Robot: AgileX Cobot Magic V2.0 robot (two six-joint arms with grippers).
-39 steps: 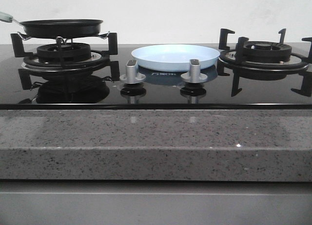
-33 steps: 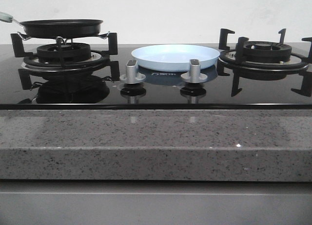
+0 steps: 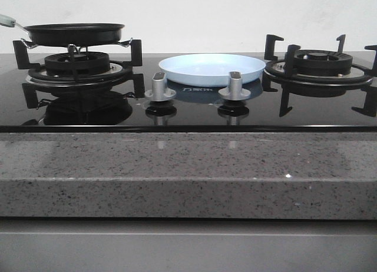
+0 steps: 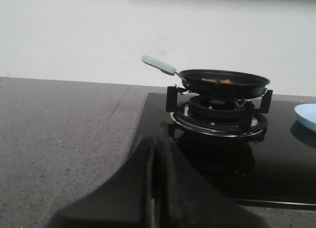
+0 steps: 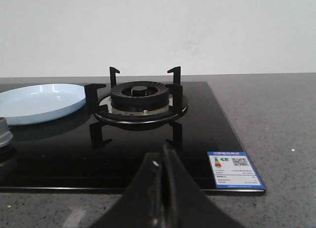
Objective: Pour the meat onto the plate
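Note:
The pale-blue plate (image 3: 212, 69) lies on the black glass hob between the two burners; its edge also shows in the left wrist view (image 4: 307, 115) and in the right wrist view (image 5: 39, 103). The meat (image 4: 217, 80) shows as a few orange-brown pieces inside the black frying pan (image 4: 224, 82), which stands on the left burner (image 3: 76, 66); the pan has a pale-green handle (image 4: 159, 65). My left gripper (image 4: 157, 149) is shut and empty, low in front of the left burner. My right gripper (image 5: 163, 161) is shut and empty, low in front of the right burner (image 5: 140, 102). Neither gripper shows in the front view.
Two silver knobs (image 3: 160, 86) (image 3: 234, 86) stand in front of the plate. The right burner's grate (image 3: 321, 69) is bare. A blue energy label (image 5: 233, 170) is stuck on the hob's front right corner. Grey speckled countertop (image 3: 188, 172) surrounds the hob.

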